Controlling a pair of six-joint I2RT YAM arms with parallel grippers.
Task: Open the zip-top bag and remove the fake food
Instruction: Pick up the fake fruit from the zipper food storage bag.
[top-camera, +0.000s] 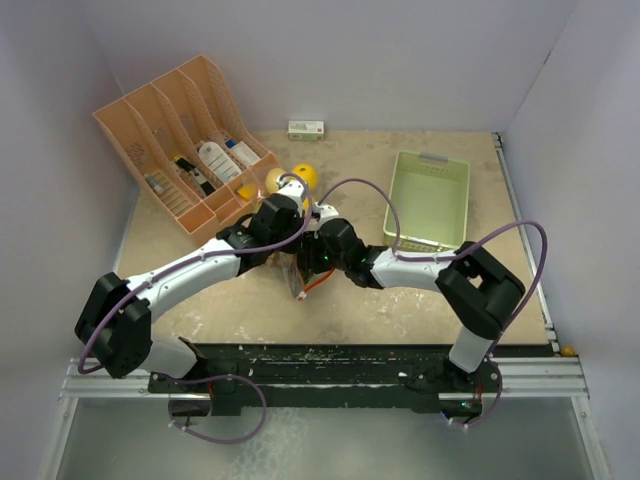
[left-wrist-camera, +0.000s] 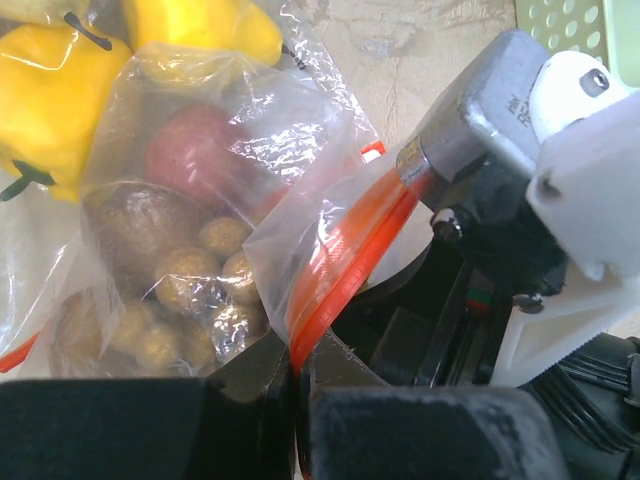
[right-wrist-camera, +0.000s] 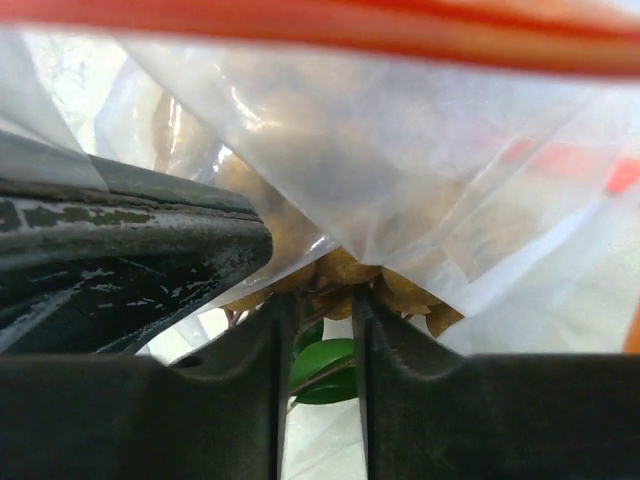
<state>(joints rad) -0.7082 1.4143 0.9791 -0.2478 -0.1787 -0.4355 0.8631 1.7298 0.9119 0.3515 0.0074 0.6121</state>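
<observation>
Red and brown plastic fake food (left-wrist-camera: 190, 150) lay inside the clear orange-zipped zip-top bag (left-wrist-camera: 290, 215), extraction pending; left gripper (left-wrist-camera: 297, 362) pinched the zip, right gripper (right-wrist-camera: 320, 300) fingers stood slightly apart, grip unclear.

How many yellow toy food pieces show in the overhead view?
3: a bright lemon behind the grippers, a paler piece beside it toward the orange rack, and a small bit between the grippers. The left arm may hide more.

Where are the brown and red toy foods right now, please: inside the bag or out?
Inside: the brown lump and red piece show through the clear bag wrapped around them.
</observation>
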